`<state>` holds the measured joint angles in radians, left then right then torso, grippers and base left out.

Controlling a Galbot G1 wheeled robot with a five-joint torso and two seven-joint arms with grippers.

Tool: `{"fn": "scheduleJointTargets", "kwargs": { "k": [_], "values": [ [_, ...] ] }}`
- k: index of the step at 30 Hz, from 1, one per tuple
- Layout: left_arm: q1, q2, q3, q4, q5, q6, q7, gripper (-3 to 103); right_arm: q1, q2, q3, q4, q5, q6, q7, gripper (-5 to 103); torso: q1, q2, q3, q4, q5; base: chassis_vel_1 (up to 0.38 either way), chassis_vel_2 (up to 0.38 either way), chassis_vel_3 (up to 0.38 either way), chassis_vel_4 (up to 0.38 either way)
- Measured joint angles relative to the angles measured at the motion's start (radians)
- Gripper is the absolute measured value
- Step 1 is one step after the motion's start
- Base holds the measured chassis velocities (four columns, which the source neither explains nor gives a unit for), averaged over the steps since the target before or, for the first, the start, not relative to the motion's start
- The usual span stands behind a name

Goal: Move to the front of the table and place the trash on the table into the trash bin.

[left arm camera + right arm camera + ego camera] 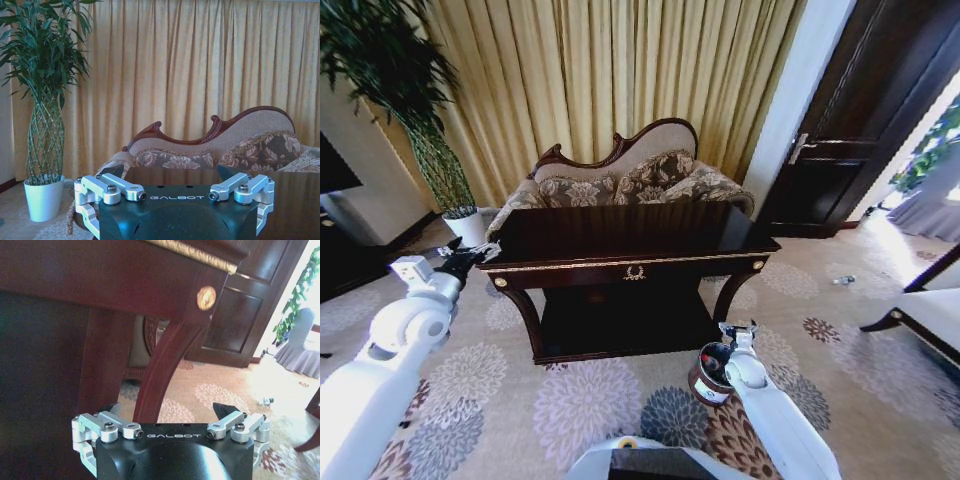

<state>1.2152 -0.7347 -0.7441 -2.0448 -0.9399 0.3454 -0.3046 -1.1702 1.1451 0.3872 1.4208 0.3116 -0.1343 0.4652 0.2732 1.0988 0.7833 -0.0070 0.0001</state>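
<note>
Standing released with nothing between them, the right jaws (738,330) hang low in front of the bench (630,245), just above the trash bin (710,375) on the patterned carpet (580,400); the right wrist view has the bench's curved leg (165,360) close ahead. The left jaws (470,256), likewise spread wide and empty, hover at the bench's left front corner, well above its glossy top. Behind the bench sits a floral sofa (620,180) before gold curtains (600,70), with a potted plant (440,170) to the left.
</note>
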Motion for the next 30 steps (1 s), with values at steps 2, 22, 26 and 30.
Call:
{"fn": "scheduleJointTargets", "kwargs": {
  "k": [2, 22, 26, 30],
  "values": [
    [0.000, -0.001, 0.000, 0.000, 0.000, 0.000, 0.000, 100, -0.005, -0.006, 0.003, 0.023, 0.000, -0.001, -0.002, 100, 0.000, 0.000, 0.000, 0.0000, 0.0001, 0.000, 0.000, 0.000, 0.000],
    [0.010, -0.005, -0.004, -0.044, 0.006, -0.002, 0.001, 100, -0.158, -0.219, 0.014, 0.701, 0.151, -0.168, 0.041, 100, 0.000, 0.000, 0.000, 0.0001, -0.0002, 0.001, -0.007, -0.002, 0.006],
    [0.019, -0.006, -0.005, -0.053, 0.013, -0.002, 0.000, 100, -0.191, -0.208, 0.037, 0.718, 0.139, -0.167, 0.036, 100, 0.000, 0.000, 0.000, -0.0001, -0.0002, 0.038, -0.140, -0.024, 0.183],
    [0.023, -0.006, -0.005, -0.057, 0.016, -0.002, 0.001, 100, -0.210, -0.201, 0.053, 0.727, 0.133, -0.163, 0.033, 100, 0.000, 0.000, 0.000, -0.0002, 0.0001, 0.079, -0.251, -0.084, 0.265]
  ]
}}
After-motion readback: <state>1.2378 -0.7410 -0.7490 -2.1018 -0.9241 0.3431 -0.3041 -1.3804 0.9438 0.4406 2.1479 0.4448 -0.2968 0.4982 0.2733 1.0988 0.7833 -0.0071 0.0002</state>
